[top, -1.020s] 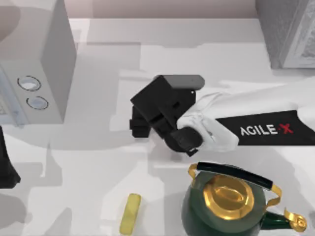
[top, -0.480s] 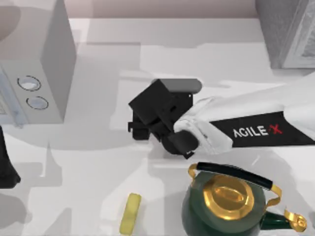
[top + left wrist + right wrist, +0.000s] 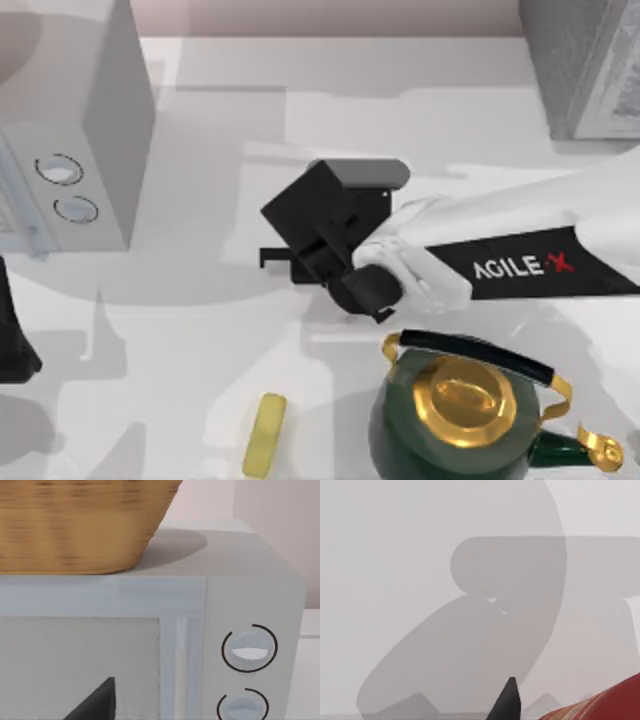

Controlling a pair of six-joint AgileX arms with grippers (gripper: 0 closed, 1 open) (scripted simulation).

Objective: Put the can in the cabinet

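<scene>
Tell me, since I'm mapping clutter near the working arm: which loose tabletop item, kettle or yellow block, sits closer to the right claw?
The green kettle with the gold lid; it sits just below the right claw in the top view. The yellow block lies farther off, toward the table's front edge.

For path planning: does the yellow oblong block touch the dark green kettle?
Apart. The top view shows bare white table between the yellow oblong block and the green kettle.

right gripper (image 3: 275, 262) low over table centre
</scene>
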